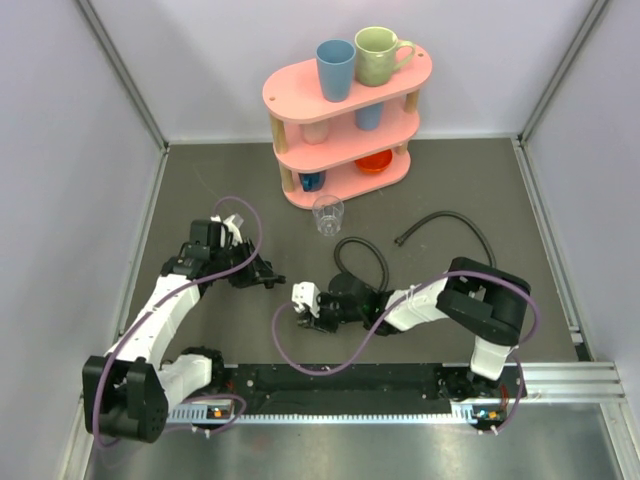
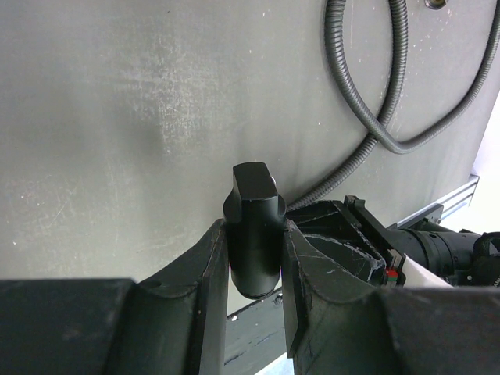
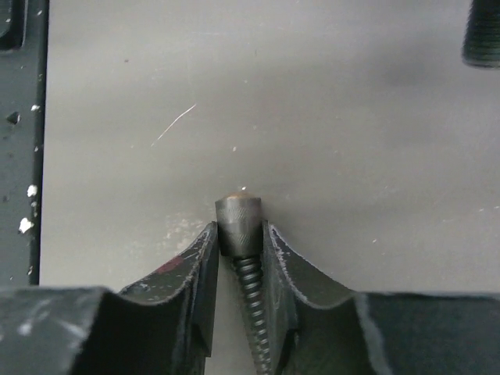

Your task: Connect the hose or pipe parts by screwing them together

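Two thin black hoses lay on the dark table (image 1: 470, 310), though much of the scene was hard to read. From overhead the left gripper (image 1: 272, 282) and right gripper (image 1: 301, 305) showed only as small dark shapes close together near the table's centre, their jaws unreadable there. The left wrist camera showed the left gripper's jaws clamped narrow on a stubby black fitting (image 2: 254, 226) standing upright between the fingers; whether a hose trailed from it could not be told. The right wrist camera showed the right gripper's jaws closed on the knurled end fitting (image 3: 238, 219) of the looped hose (image 1: 383, 262), its ribbed body running back between the fingers and out of frame. A dark threaded piece (image 3: 480, 35) was cut off at that view's 1 o'clock corner. The second hose (image 1: 447, 214) curved free at 2 o'clock from the right gripper, its lower end reaching the right arm's elbow in the overhead view. One clear glass (image 1: 327, 214) stood at 12 o'clock, just in front of a pink three-tier shelf (image 1: 285, 92) carrying one green mug (image 1: 378, 55), four cups (image 1: 335, 68) and one orange bowl (image 1: 375, 160), some of them half hidden between the tiers.
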Motion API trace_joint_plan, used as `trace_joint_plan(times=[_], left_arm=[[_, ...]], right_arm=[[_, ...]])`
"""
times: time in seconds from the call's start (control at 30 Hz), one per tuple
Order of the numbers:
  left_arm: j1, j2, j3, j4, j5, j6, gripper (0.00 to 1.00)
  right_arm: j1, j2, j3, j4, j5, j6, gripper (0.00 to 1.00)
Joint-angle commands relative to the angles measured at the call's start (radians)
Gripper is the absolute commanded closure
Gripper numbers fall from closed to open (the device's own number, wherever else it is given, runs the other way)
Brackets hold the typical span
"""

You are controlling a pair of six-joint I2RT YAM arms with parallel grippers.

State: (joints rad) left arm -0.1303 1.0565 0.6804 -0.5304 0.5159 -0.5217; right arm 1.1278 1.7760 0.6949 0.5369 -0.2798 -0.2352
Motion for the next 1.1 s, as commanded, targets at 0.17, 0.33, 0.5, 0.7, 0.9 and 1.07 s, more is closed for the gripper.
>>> trace_joint_plan(times=[0.17,0.33,0.5,0.7,0.9,1.07], left_arm=[[0.011,0.002,0.005,0.055,0.016,-0.009,1.0],[0.011,0.007,0.007,0.052,0.007,-0.008,1.0],[0.011,0.011,0.011,0.05,-0.004,-0.011,1.0],[0.009,0.022,0.016,0.053,-0.001,-0.014,1.0],[0.011,0.023,0.016,0.053,0.001,-0.011,1.0],[0.009,-0.009,0.057,0.026,0.051,-0.006,1.0]], right_arm=[[-0.023,0.008,-0.069,0.12,-0.142,-0.055,0.66],[-0.048,0.022,-0.098,0.198,-0.223,-0.084,0.65],[-0.051,0.051,-0.074,0.182,-0.234,-0.102,0.65],[-0.052,0.077,-0.063,0.19,-0.236,-0.111,0.64],[-0.054,0.079,-0.066,0.195,-0.228,-0.122,0.84],[-0.056,-0.082,-0.084,0.221,-0.153,-0.107,1.0]])
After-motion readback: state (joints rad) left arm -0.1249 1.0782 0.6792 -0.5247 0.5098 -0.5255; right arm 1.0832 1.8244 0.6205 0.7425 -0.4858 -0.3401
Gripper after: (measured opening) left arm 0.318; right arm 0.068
